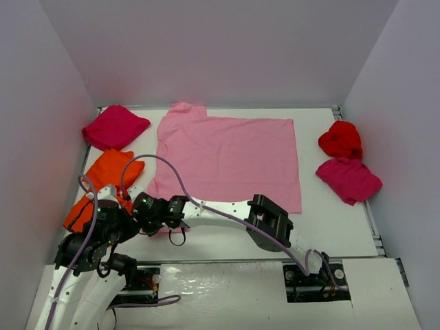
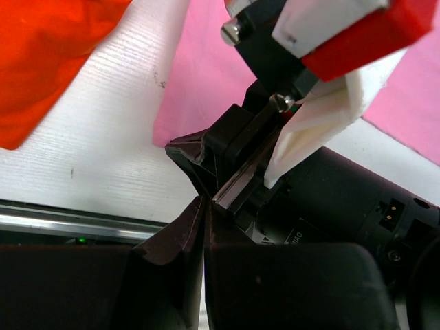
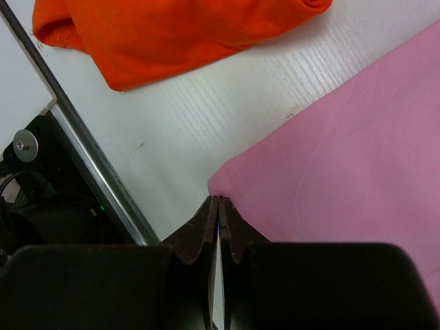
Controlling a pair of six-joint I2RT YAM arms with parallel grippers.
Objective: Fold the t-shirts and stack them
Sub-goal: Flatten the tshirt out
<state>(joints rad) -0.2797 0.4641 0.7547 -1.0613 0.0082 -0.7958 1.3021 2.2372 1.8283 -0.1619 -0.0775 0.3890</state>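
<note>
- Pink shirt [image 1: 230, 158] lies spread flat on the white desk [image 1: 330, 220]. Its near-left corner sits right at the tips of your right claw [image 3: 218, 201].
- Your right claw is pinched fully together. The corner hem lies at the very tips, and you cannot tell whether any cloth is caught between them.
- Your left claw [image 2: 203, 201] is pinched together too, with nothing visible between its fingers. It points at the black body of the right claw, which is just ahead of it.
- An orange shirt [image 1: 103, 182] lies bunched beyond and to the left of both claws. It is near them, with a strip of bare desk between it and the pink shirt.
- A crimson shirt [image 1: 115, 127] lies crumpled farther out past the orange one, near the pink shirt's far-left corner.
- Well off to the right of your claws, across the pink shirt, a red shirt [image 1: 341, 139] sits balled up. A second crimson shirt [image 1: 349, 179] is just beside it on the near side.
- A metal rail [image 3: 96, 165] along the desk edge runs just on the near side of your right claw.
</note>
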